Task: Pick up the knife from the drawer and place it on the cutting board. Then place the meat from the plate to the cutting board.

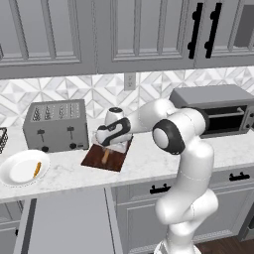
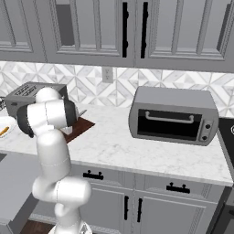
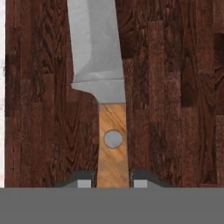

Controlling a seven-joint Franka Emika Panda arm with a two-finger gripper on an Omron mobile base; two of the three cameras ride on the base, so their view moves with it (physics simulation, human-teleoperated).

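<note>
The knife (image 3: 107, 100) lies flat on the cutting board (image 3: 175, 96), with its tan handle toward the gripper (image 3: 113, 183) and its grey blade pointing away. The two finger tips stand one on each side of the handle end, very close to it. From the hand view one cannot tell if they press the handle or have just let it go.

The knife is stiff and probably light. Its wooden handle gives a good hold, while the metal blade is thin, smooth and sharp, so the handle is the right place to take it. It seems that the first part of the task is almost done.

The meat (image 1: 37, 169) is a thin orange strip on the white plate (image 1: 15, 181), at the left end of the bench (image 1: 149, 166), well apart from the cutting board (image 1: 94, 158). It is likely soft and a little slippery, so the gripper should close across its middle, low against the plate.

There is one knife, one cutting board, one plate and one strip of meat. One toaster (image 1: 55, 125) stands behind the plate, and one drawer (image 1: 69, 223) is pulled out below the bench.
</note>
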